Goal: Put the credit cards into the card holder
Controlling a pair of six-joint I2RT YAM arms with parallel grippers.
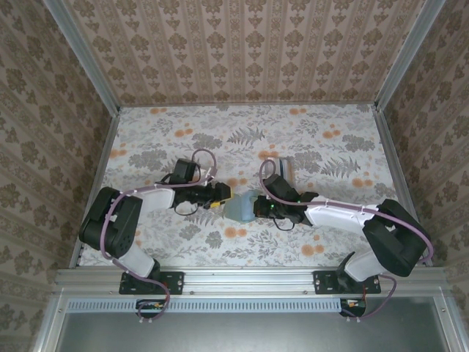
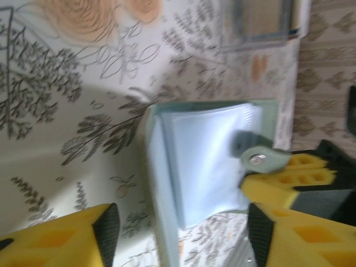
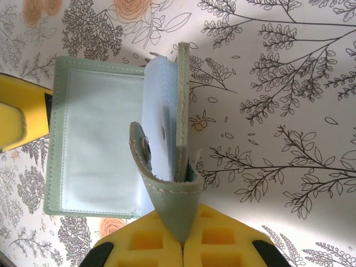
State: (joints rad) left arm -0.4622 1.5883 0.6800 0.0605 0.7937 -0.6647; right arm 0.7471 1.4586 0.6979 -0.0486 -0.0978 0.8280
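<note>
The card holder (image 3: 94, 167) lies open on the flowered table, sage-green outside with pale blue sleeves inside. One flap stands upright. My right gripper (image 3: 183, 253) is shut on its snap strap (image 3: 172, 206) and holds that flap up. My left gripper (image 2: 182, 236) is open, with the holder's near edge (image 2: 161, 222) between its yellow fingers (image 2: 105, 233) and touching neither. From above, the left gripper (image 1: 222, 193) and the right gripper (image 1: 258, 208) flank the holder (image 1: 239, 209). The credit cards (image 2: 258, 21) lie stacked farther back, a tan one under a grey-edged one.
The table (image 1: 242, 132) is covered in a floral print and closed in by patterned walls on three sides. A metal rail (image 1: 249, 279) runs along the near edge by the arm bases.
</note>
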